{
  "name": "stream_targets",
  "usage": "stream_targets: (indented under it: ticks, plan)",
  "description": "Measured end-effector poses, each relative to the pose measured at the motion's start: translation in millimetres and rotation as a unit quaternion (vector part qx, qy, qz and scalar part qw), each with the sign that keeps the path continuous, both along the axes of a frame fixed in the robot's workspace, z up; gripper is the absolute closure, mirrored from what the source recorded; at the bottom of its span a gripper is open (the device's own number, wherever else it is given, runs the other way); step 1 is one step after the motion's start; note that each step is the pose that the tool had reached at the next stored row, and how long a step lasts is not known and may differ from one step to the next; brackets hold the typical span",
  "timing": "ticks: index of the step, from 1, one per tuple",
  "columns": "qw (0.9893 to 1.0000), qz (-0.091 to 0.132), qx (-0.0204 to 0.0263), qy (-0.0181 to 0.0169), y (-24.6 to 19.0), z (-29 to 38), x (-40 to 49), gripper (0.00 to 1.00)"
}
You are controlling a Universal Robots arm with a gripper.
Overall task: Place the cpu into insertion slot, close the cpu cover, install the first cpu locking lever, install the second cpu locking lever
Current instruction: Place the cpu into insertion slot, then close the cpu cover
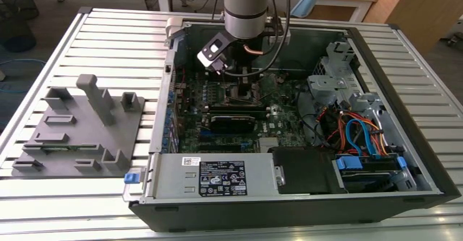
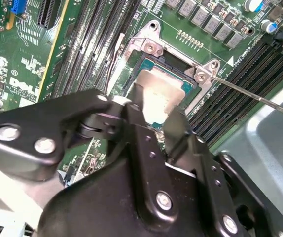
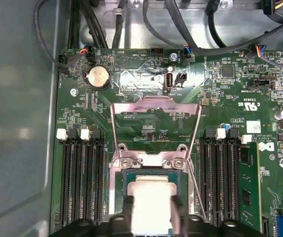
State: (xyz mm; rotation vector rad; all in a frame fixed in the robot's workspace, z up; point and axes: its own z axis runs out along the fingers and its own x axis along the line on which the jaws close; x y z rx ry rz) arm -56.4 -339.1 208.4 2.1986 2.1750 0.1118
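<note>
Status at the insertion slot (image 3: 146, 159): gripper (image 3: 154, 219) hangs straight over it, fingers (image 2: 137, 118) part open and closing on the cpu (image 3: 151, 197). They don't yet pinch its two opposite edges, the ones facing the memory slots (image 3: 82, 182) banked either side of the slot. The cpu's silver top faces up and sits square inside the slot's rim, so the offset between hand and slot looks like nil sideways and only vertical. We can't tell whether the chip is fully seated or just above the contacts. The chip is square, so no long axis to align; from the first wrist view we judge its edges parallel to the rim. The cpu cover (image 3: 151, 103) is swung open on the slot's hinge side, away from the gripper, with green motherboard (image 3: 230, 98) visible through its cut-out. We can't judge its tilt. One locking lever (image 2: 250, 96) runs out loose from a slot corner, unlatched, over the neighbouring memory slots. So: no cover closed, no lever installed as it stands. Writing: white silkscreen print sits all around the slot. A printed label (image 1: 222, 177) sits on the box at the case edge, well apart from the slot. We're not transcribing either.
</note>
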Motion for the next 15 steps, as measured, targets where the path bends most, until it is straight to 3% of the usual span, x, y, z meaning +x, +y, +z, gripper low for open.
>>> stream_targets:
  ticks: [8, 15]
  plan:
    - [1.0, 0.0, 0.0, 0.0, 0.0, 0.0, 0.0, 0.88]
    - [1.0, 0.0, 0.0, 0.0, 0.0, 0.0, 0.0, 0.9]
